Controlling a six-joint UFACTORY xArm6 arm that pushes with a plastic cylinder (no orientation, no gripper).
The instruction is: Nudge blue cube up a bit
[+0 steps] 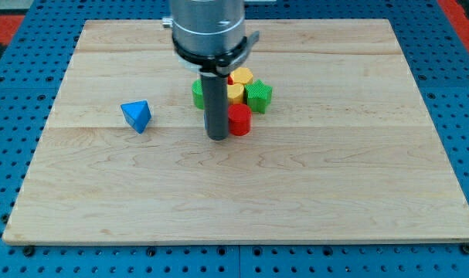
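A blue block, wedge-like in shape, lies alone on the wooden board's left middle. Only a sliver of another blue block shows; part of the cluster is hidden behind the rod. My tip rests on the board just left of a red cylinder, well to the right of the wedge-like blue block. Behind the rod sits a tight cluster: a green block on the left, a yellow block at the top, another yellow block in the middle, a green star-like block on the right, and a small red piece.
The wooden board lies on a blue pegboard surface. The arm's grey body hangs over the board's top centre. A red patch shows at the view's top left corner.
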